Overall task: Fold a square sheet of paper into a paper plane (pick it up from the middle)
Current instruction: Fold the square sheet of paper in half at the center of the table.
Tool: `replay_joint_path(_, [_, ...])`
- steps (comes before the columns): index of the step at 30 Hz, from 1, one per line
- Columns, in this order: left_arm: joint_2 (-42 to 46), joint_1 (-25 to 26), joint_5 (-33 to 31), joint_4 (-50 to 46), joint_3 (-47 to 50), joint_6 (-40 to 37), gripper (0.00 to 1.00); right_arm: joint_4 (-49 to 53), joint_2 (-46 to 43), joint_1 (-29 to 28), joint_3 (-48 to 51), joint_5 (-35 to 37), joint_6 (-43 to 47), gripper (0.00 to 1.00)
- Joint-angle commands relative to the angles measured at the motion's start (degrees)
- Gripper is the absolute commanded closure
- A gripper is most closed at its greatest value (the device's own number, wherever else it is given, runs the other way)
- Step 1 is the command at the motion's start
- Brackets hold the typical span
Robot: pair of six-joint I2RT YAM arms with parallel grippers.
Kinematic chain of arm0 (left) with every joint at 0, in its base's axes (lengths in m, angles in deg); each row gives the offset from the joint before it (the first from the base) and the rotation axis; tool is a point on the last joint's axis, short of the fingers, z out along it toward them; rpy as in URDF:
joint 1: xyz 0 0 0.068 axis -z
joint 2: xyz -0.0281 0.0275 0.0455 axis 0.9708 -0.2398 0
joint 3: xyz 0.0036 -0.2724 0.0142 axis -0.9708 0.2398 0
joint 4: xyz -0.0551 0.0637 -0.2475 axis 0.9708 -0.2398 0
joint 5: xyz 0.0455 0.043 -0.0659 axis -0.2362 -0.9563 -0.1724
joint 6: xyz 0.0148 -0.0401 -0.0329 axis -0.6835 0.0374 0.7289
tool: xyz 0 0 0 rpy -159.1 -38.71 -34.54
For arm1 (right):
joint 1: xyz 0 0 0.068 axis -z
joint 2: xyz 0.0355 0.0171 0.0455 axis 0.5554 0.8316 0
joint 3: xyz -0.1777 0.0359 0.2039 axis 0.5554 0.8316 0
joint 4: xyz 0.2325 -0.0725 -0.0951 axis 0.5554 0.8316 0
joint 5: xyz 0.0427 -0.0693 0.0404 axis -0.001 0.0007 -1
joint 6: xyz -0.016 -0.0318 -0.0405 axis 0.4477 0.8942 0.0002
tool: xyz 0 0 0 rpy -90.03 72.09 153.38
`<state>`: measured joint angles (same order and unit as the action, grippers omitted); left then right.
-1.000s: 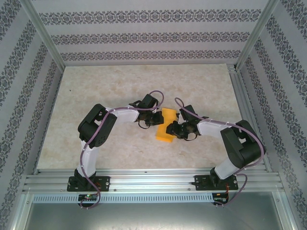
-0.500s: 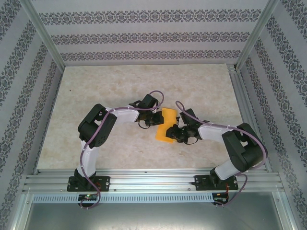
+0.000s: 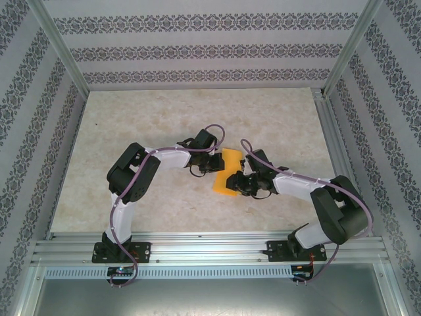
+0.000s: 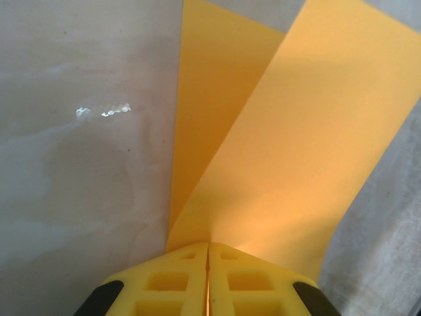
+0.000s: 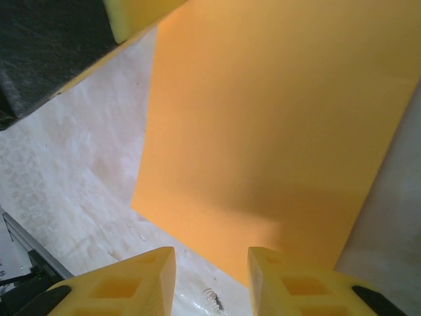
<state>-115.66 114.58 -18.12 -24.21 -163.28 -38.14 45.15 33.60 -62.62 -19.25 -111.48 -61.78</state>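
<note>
From above, my two wrists cover only parts of the sides of the sheet of paper (image 3: pixel 228 172), so my fingertips and the edges they meet are hidden there; I can only say the orange-yellow piece lies about the middle of the surface (image 3: pixel 131 118), a little toward its near edge, wedged between my two arms. Close up, my left fingers (image 4: pixel 191 280) are clenched flat together on the sheet (image 4: pixel 296 145), and the pinched edge vanishes into the seam between them. From that pinch two layers fan out in a narrow V, one lying low against the surface and one raised; their far ends are cut off by the top of the picture, so I cannot tell the folded outline. My right fingers (image 5: pixel 141 283) stand apart with nothing between them, and the sheet (image 5: pixel 276 118) spreads just ahead of them. Its near edge runs up to one fingertip, and I cannot tell whether they touch. Its upper and right parts run out of the picture. In the upper left corner of that view sits a yellow pad on a black body, too cropped to make out well. Count: one sheet, two layers showing, two pairs of fingers, two arms.
</note>
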Motion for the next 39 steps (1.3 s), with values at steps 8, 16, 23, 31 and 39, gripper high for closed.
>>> replay_joint_path(8, [-2.00, 1.32, -1.07, -4.61, -0.84, -1.38, 0.90, -0.72, 4.24, -0.79, 2.85, 1.13, -1.06, 0.67])
replay_joint_path(16, [-1.85, 1.40, -1.20, -4.77, -0.75, -1.25, 0.90, 2.04, -2.98, -1.24, 1.41, 0.69, -0.84, 0.66])
replay_joint_path(23, [-2.02, 1.38, -1.05, -4.88, -1.22, -1.38, 0.90, 1.84, 1.40, -1.09, 2.34, 1.55, -0.38, 0.66])
replay_joint_path(31, [-2.09, 1.45, -0.98, -5.39, -1.41, -1.81, 0.90, 7.41, -4.39, 1.03, -2.93, 4.06, 1.80, 0.66])
replay_joint_path(39, [-2.29, 1.45, -0.88, -5.41, -1.82, -1.72, 0.90, 1.84, -0.38, 7.83, -6.84, 1.80, 2.93, 0.69])
